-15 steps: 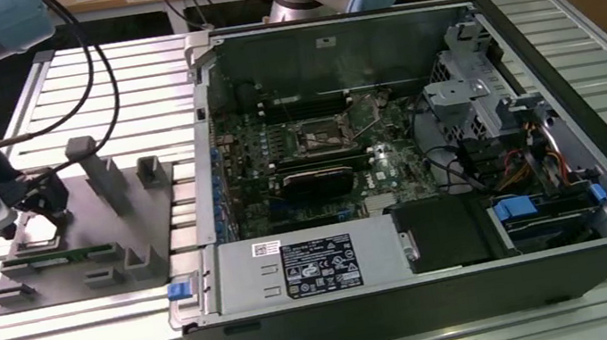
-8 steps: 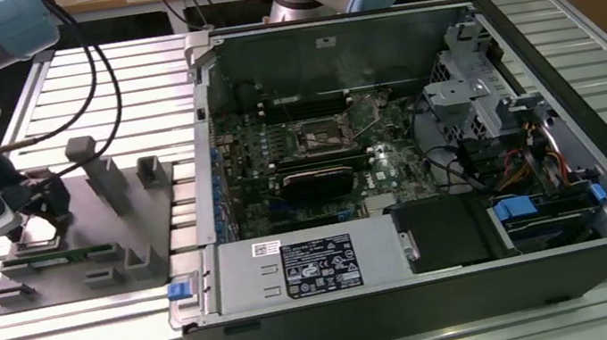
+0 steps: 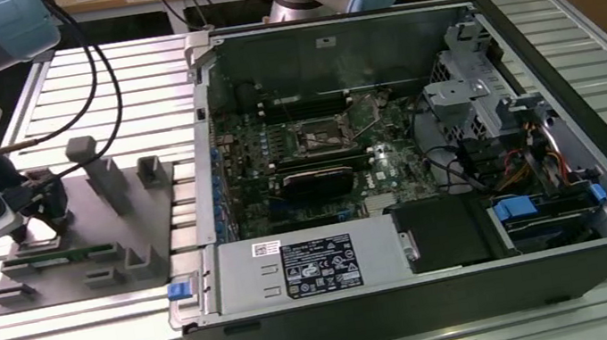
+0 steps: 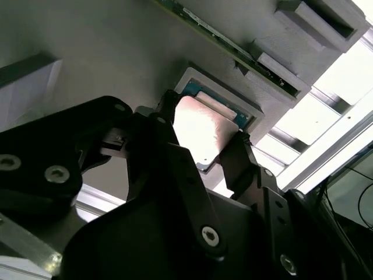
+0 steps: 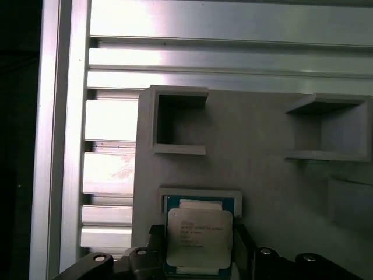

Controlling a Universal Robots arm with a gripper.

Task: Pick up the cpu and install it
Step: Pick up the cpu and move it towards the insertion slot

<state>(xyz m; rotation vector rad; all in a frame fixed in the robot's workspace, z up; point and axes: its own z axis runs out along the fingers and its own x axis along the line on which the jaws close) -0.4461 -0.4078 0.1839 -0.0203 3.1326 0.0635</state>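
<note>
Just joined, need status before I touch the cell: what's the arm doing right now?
The arm's gripper is down at the grey fixture, at the exterior view's left, beside the open computer case. Its fingers sit on two opposite sides of the cpu and are not closed on it yet, at its recess in the fixture. The cpu is not in the case yet.

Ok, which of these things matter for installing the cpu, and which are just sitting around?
For the job:
- the cpu, in a pocket of the grey fixture
- the gripper, right at the cpu
- the open computer case with its motherboard

Just lying about:
- the green memory strip on the fixture
- the white-labelled silver-grey box in the case
</note>
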